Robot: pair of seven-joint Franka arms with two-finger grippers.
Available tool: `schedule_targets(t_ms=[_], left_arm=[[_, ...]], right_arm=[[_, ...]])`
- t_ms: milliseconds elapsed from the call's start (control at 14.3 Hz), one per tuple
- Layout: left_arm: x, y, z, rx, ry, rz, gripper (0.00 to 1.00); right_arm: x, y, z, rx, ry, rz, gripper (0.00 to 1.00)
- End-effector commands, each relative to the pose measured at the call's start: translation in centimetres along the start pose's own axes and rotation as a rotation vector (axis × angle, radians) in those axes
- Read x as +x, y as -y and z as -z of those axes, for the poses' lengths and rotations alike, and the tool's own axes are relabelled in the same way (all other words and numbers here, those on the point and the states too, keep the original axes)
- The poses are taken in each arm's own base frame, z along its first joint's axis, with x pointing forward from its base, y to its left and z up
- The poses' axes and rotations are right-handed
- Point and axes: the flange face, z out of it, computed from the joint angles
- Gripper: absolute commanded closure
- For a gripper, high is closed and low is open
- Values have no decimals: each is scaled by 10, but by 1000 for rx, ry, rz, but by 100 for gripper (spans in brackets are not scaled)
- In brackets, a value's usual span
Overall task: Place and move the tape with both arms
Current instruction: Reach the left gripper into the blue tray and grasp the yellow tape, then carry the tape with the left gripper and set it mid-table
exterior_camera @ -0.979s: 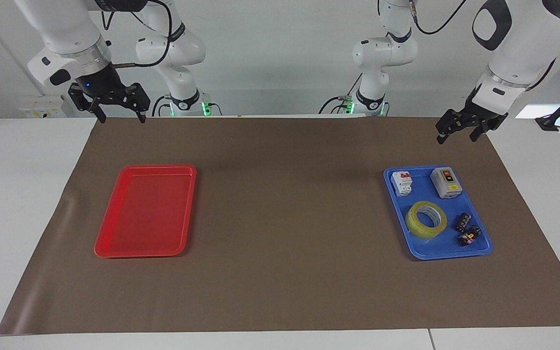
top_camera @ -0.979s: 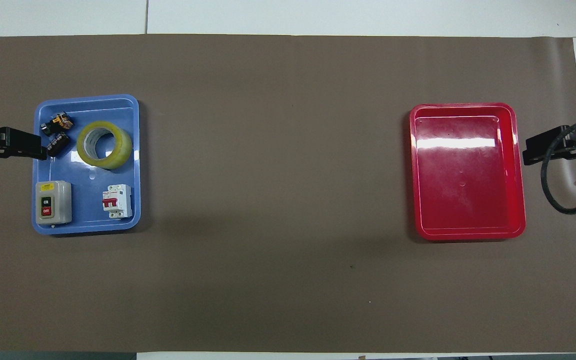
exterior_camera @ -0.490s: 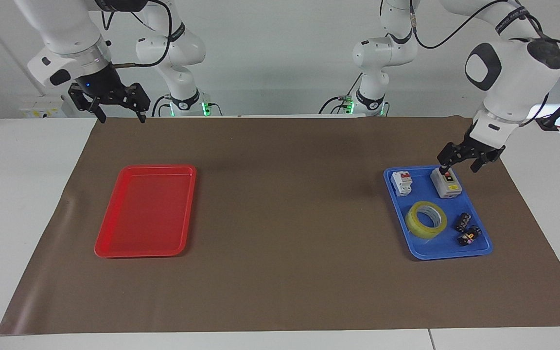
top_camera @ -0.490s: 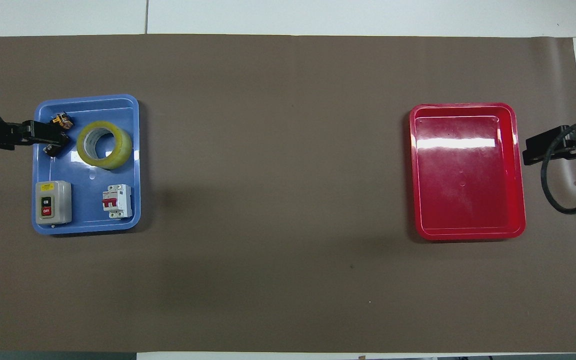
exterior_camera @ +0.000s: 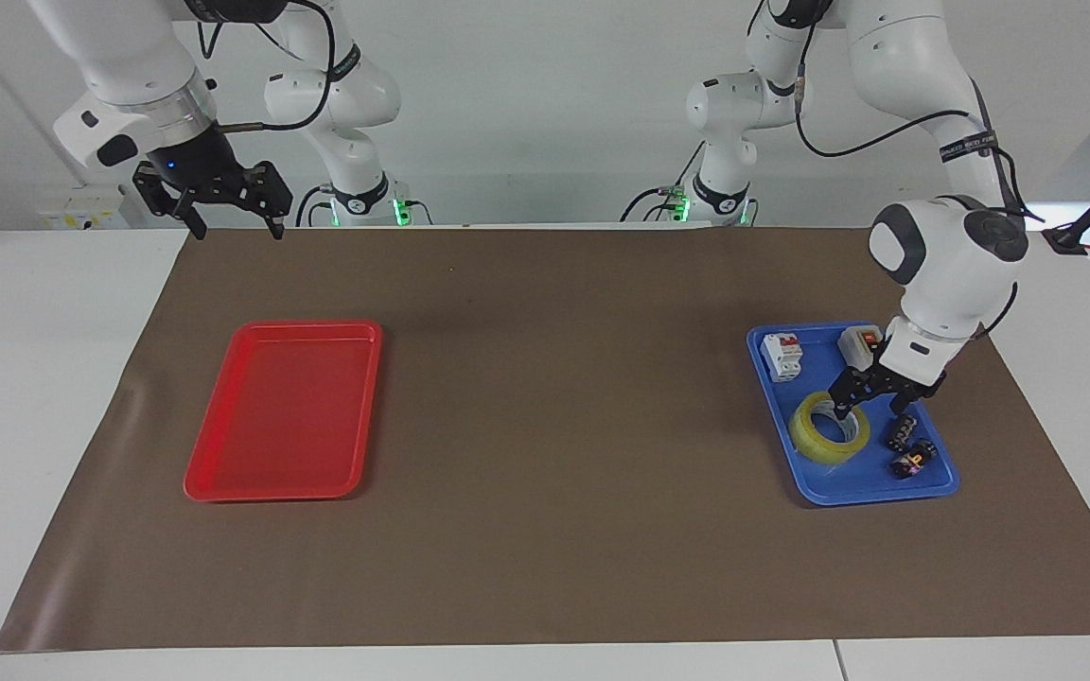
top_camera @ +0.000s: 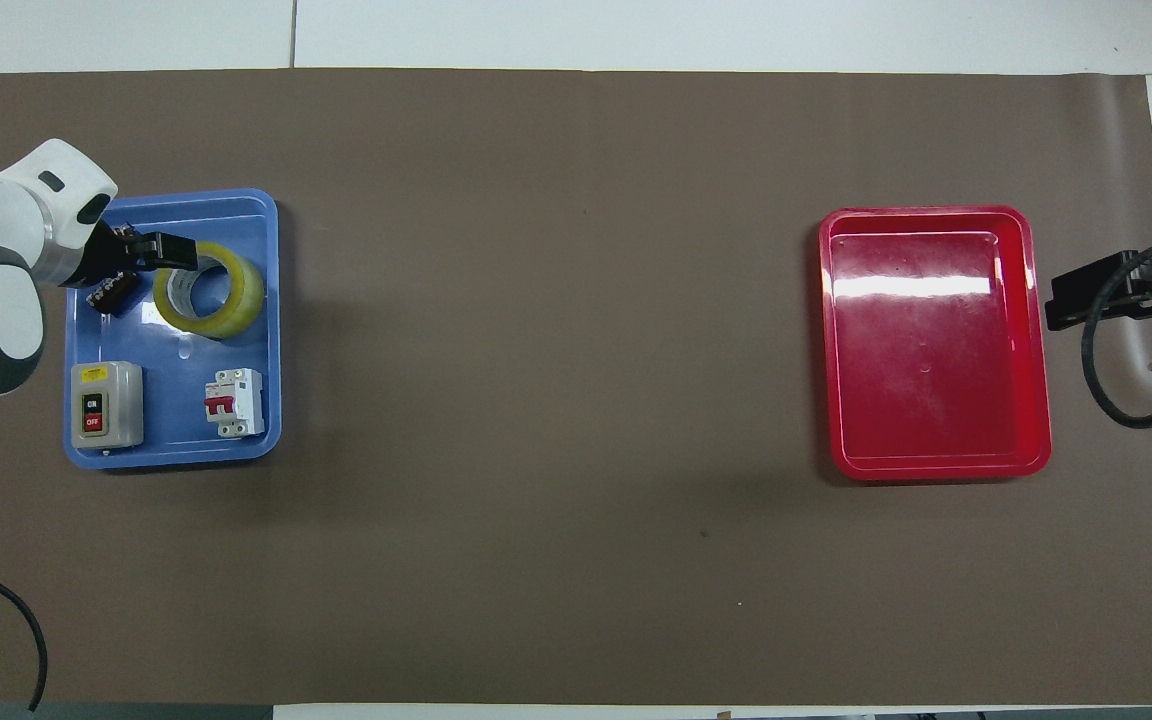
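Left tool (exterior_camera: 870, 405) over yellow, ring-shaped, translucent tape (exterior_camera: 827, 433)

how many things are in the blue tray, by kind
tape: 1
grey on/off switch box: 1
white circuit breaker: 1
small black parts: 2
total in the blue tray: 5

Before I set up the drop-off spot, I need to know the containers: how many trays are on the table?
2. The blue tray lies at the left arm's end, holding the tape and electrical parts. The red tray lies at the right arm's end.
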Motion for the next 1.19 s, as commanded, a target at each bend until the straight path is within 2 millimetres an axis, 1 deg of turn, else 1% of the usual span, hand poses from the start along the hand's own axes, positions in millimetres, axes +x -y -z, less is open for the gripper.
schedule_targets(t_ms=[0, 70, 140, 210, 280, 350, 420, 490, 700, 840, 909, 1049, 1119], left_arm=[[-7, 10, -12, 15, -6, -9, 0], [-10, 12, -19, 15, 0, -6, 0], [-12, 13, -32, 14, 8, -6, 1], [-16, 15, -40, 14, 11, -2, 2], [-18, 16, -44, 14, 11, -1, 10], [-20, 15, -47, 13, 17, -2, 47], [-21, 15, -49, 13, 18, -2, 88], [-21, 16, -49, 14, 18, -1, 100], [-19, 15, -46, 15, 17, -5, 100], [-17, 14, -37, 16, 16, -5, 100], [-16, 13, -28, 16, 25, -7, 100], [-10, 10, 1, 37, 67, -32, 100], [-5, 8, 19, 51, 88, -46, 100]], right_arm=[[0, -3, 1, -1, 1, 17, 0], [0, -3, 1, -1, 1, 19, 0], [0, -3, 1, -1, 1, 17, 0], [0, -3, 1, -1, 1, 17, 0], [0, -3, 1, -1, 1, 17, 0], [0, -3, 1, -1, 1, 17, 0], [0, -3, 1, -1, 1, 17, 0], [0, -3, 1, -1, 1, 17, 0], [0, -3, 1, -1, 1, 17, 0], [0, -3, 1, 0, 1, 17, 0], [0, -3, 1, -1, 1, 17, 0], [0, -3, 1, 0, 1, 17, 0], [0, -3, 1, 0, 1, 17, 0]])
